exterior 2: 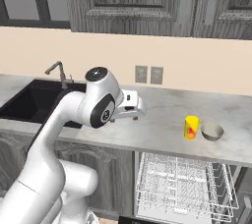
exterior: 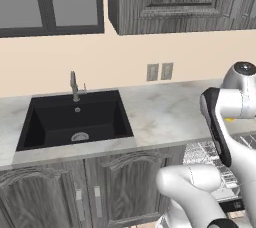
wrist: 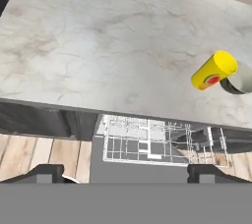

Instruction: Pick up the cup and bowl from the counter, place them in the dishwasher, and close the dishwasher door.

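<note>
The yellow cup [exterior 2: 192, 127] stands on the marbled counter [exterior 2: 162, 112] with the grey-olive bowl [exterior 2: 212, 131] just to its right, nearly touching. In the hand view the cup [wrist: 213, 71] and bowl [wrist: 240, 79] sit at the right edge. My gripper [wrist: 127, 174] is open and empty; it hovers over the counter's front, well left of the cup [exterior 2: 139, 111]. Below the counter the dishwasher's white wire rack [exterior 2: 182, 183] is pulled out over the lowered grey dishwasher door [wrist: 96, 161]. My own arm hides most of the cup in the left base view, where a yellow sliver [exterior: 229, 120] shows.
A black sink [exterior: 75, 117] with a faucet [exterior: 75, 86] is set in the counter to the left. Two wall outlets [exterior 2: 149, 74] sit behind the counter. Dark wood-grain cabinets [exterior: 100, 192] stand under the sink and hang above.
</note>
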